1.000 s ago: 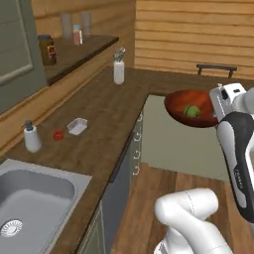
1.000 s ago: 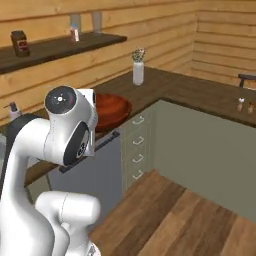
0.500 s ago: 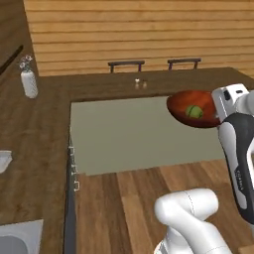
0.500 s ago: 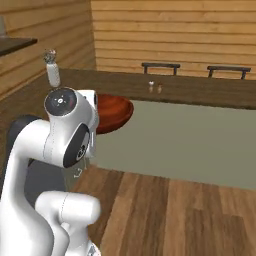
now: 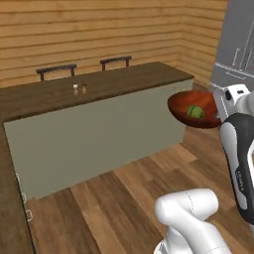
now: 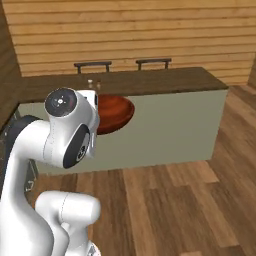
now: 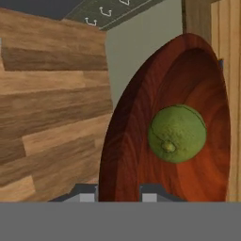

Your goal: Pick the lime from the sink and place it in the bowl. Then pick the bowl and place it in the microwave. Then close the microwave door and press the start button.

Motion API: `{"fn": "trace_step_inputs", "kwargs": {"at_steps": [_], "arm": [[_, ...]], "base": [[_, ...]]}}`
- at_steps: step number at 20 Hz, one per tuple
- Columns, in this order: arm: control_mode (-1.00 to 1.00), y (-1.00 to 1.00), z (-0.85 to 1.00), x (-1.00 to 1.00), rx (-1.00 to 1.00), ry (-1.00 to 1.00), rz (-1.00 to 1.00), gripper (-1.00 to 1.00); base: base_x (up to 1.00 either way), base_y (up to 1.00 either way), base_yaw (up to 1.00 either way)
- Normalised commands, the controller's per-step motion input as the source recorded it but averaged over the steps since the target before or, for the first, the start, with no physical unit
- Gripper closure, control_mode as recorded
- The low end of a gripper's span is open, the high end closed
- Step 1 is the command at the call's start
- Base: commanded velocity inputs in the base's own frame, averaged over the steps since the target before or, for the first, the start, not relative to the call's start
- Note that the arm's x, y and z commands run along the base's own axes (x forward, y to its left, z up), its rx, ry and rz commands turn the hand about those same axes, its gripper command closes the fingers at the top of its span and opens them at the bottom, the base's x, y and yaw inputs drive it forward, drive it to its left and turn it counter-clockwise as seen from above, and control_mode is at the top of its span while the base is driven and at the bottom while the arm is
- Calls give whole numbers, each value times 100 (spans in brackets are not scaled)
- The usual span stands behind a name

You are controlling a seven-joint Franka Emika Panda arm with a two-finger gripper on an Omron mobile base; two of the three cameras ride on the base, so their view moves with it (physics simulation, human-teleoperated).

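Hand view: gripper [image 7: 118,194] clamps bowl [image 7: 141,117] rim, lime [image 7: 177,133] inside.

counter [image 5: 124,79]: long, dark wooden top, pale grey-green front
shakers [image 5: 79,89]: two small ones, close together on the counter
chairs [image 5: 115,62]: two dark backs behind the counter
floor [image 6: 175,200]: wood planks

Rendered domestic kitchen with a timber interior. Horizontal wooden plank walls [image 5: 99,30] and a wood-strip floor [image 6: 175,200] enclose a long island counter [image 5: 99,89] with a dark wooden top and pale grey-green front panel. Two dark stool backs [image 6: 120,64] rise behind the counter, and two small shakers [image 5: 79,89] stand on its top. A cabinet run with small drawer handles [image 5: 25,198] borders the left edge of the left base view.
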Motion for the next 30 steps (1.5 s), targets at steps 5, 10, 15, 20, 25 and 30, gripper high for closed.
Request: {"fn": "trace_step_inputs", "kwargs": {"at_steps": [5,10,15,20,25,30], "arm": [[100,0,0,0,0,0,0,100],[100,0,0,0,0,0,0,100],[100,0,0,0,0,0,0,100],[100,0,0,0,0,0,0,100],[100,0,0,0,0,0,0,100],[100,0,0,0,0,0,0,100]], "base": [[4,-8,-54],[0,0,-52],[0,-1,-52],[33,6,-49],[89,2,-35],[100,0,-34]]}}
